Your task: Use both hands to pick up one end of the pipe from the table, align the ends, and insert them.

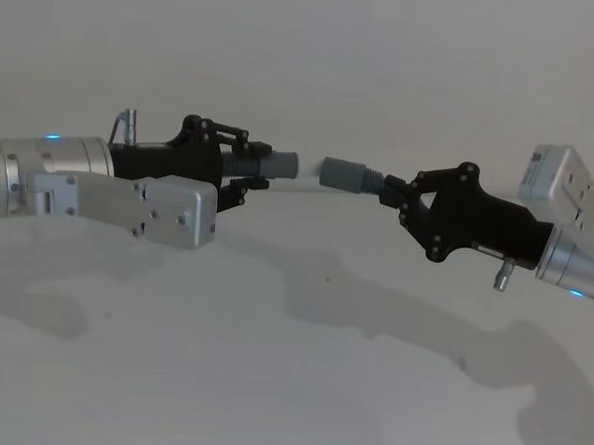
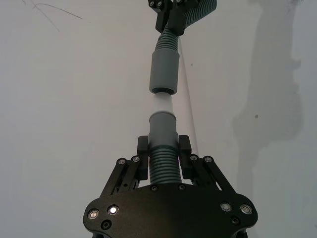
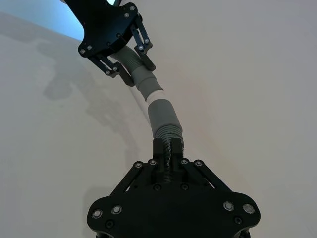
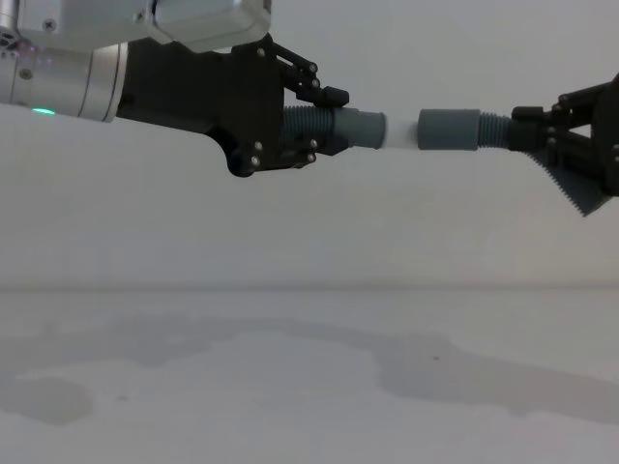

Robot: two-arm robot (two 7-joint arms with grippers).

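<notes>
Over the table point(image 1: 269, 381), the left gripper point(image 1: 255, 164) pinches the white-tipped pipe piece point(image 1: 277, 165); the right gripper point(image 1: 391, 196) pinches the other piece point(image 1: 344, 174), ends nearly meeting.

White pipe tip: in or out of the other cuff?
Mostly out: narrow white plastic tip lies bare, only reaching the mouth of the opposite smooth grey cuff.

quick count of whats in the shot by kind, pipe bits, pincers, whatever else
pipe pieces: 2, the left pipe piece and the right pipe piece
pincers: 2, the left pincer and the right pincer, each shut on its own piece
table: 1, the white table
total: 5
</notes>
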